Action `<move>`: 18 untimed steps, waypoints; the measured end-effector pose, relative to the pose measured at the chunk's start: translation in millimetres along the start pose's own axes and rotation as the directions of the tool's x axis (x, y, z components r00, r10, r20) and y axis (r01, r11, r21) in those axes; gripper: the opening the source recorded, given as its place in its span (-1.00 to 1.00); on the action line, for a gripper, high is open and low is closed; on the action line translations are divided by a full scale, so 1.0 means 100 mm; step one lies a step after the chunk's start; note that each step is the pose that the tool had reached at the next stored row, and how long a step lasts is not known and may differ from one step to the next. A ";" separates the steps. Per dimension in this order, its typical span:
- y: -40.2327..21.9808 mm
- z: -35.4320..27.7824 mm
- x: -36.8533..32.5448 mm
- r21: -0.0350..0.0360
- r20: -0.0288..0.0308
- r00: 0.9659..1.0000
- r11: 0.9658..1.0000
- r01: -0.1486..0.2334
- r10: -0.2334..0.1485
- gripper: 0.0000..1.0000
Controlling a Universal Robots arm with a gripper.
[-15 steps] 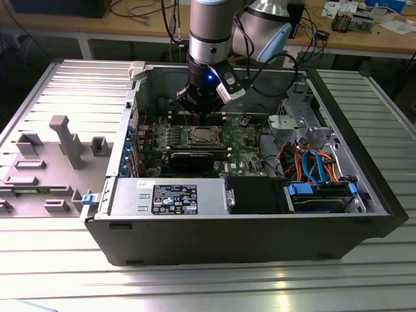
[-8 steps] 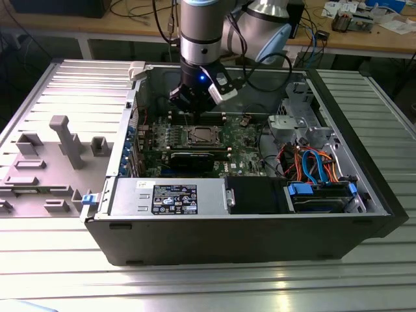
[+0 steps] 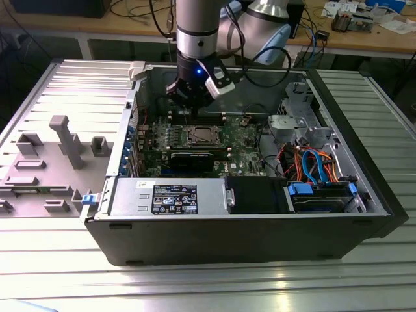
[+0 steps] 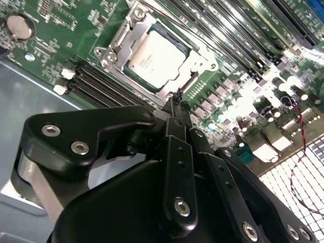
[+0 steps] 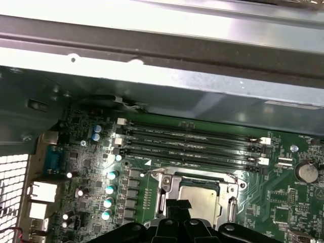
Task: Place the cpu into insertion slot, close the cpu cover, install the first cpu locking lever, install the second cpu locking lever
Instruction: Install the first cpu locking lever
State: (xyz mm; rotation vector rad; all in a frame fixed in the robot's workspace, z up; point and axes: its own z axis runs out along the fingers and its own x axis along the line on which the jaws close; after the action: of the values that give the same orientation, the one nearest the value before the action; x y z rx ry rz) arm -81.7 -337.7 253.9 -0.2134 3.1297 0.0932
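The cpu [image 4: 152, 58] lies flat in the insertion slot [image 4: 109, 55] on the green board, its silvery top showing through the window of the cpu cover [image 4: 202, 63]. The cover frame lies down around the chip. A thin lever rod [image 4: 172, 23] runs along one side of the frame. My gripper [image 4: 175, 101] hangs just above the socket's edge, fingers pressed together with nothing between them. In the first wrist view the gripper [image 5: 178, 205] sits over the cpu [image 5: 200, 200]. In the exterior view the gripper [image 3: 188, 104] hovers over the cpu [image 3: 198, 135] inside the open computer case.
Long memory slots [image 5: 192, 144] run beside the socket, with the case's metal wall [image 5: 177, 76] beyond. A black card [image 3: 198, 158], the power supply [image 3: 169, 195] and a drive cage with coloured cables [image 3: 312, 162] crowd the case. Grey fixtures [image 3: 65, 140] stand at the exterior view's left.
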 end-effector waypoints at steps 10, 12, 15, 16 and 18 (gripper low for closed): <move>0.033 -0.048 0.195 0.001 0.011 1.000 1.000 0.000 0.000 -0.79; 0.043 -0.056 0.236 0.002 0.014 1.000 1.000 0.001 -0.001 -0.79; 0.062 -0.064 0.293 0.002 0.017 1.000 1.000 0.001 -0.001 -0.79; 0.074 -0.067 0.319 0.002 0.018 1.000 1.000 0.001 -0.001 -0.79; 0.093 -0.069 0.346 0.002 0.019 1.000 1.000 0.001 -0.001 -0.79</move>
State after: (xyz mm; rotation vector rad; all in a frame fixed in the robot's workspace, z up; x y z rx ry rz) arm -117.3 -333.6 261.1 -0.2127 3.1105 0.0922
